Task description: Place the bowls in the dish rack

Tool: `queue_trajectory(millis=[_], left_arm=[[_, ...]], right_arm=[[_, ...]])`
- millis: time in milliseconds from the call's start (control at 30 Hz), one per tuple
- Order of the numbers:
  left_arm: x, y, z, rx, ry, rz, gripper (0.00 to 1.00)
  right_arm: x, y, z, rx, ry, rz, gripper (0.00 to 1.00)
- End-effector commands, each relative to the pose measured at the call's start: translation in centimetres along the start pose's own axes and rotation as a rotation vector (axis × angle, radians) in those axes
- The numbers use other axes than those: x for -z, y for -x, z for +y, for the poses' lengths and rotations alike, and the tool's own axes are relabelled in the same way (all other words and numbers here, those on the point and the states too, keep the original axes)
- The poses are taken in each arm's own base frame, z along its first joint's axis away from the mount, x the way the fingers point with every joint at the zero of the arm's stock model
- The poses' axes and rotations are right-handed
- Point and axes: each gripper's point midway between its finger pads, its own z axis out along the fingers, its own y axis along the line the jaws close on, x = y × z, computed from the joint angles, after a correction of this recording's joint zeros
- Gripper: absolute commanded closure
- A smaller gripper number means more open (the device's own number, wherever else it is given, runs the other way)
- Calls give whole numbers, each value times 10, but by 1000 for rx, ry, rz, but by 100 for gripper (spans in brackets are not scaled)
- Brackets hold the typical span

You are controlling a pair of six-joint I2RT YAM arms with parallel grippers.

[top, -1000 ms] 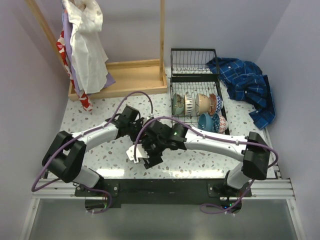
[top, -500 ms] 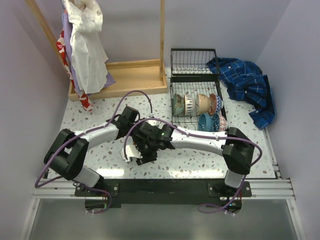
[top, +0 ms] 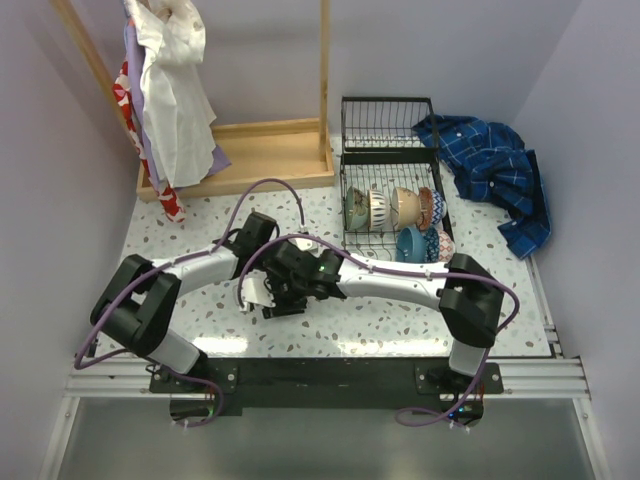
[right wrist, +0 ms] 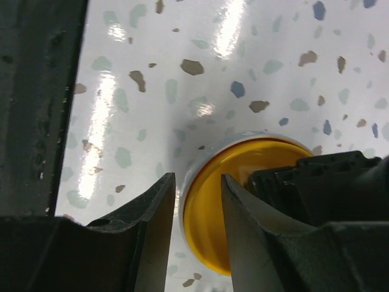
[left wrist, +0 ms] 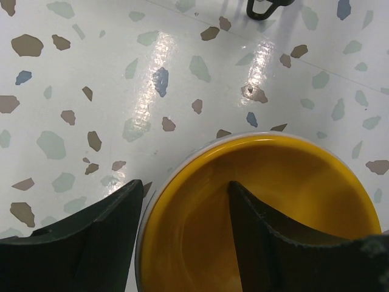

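A yellow bowl (left wrist: 267, 194) with a white outside sits low on the speckled table, left of centre (top: 251, 292). My left gripper (left wrist: 185, 182) straddles its rim, one finger outside and one well inside, with a broad strip of yellow between them. My right gripper (right wrist: 198, 176) comes in from the other side. Its jaws are narrow, with the same bowl's (right wrist: 234, 161) wall between them. The black wire dish rack (top: 344, 215) stands at the back right, with several bowls (top: 385, 208) upright between its prongs and three more in front.
A wooden clothes stand (top: 240, 155) hung with garments (top: 170, 90) fills the back left. A blue plaid shirt (top: 490, 170) lies right of the rack. The black base rail (top: 320, 375) runs along the near edge. Both arms cross over the table's middle.
My right arm has swung left to the yellow bowl and its jaws have narrowed around the rim. The bowl has shifted a little left and back. The left arm has barely moved.
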Motion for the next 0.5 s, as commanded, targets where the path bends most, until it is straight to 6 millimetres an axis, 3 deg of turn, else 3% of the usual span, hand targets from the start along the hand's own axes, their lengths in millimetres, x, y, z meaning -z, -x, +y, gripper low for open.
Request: queue_trajectory(millis=[0,300,467], left_arm=[[-10,-61,3,19,39,185,37],[-12,-60,4,30,40,180,37],[-13,-60,4,34,41,176,36]], right_arm=[[13,16,-31,-10,-150,-28,60],[0,6,-20,-20,-86,-5,57],[-6,-1,-14,-33,-49,24,62]])
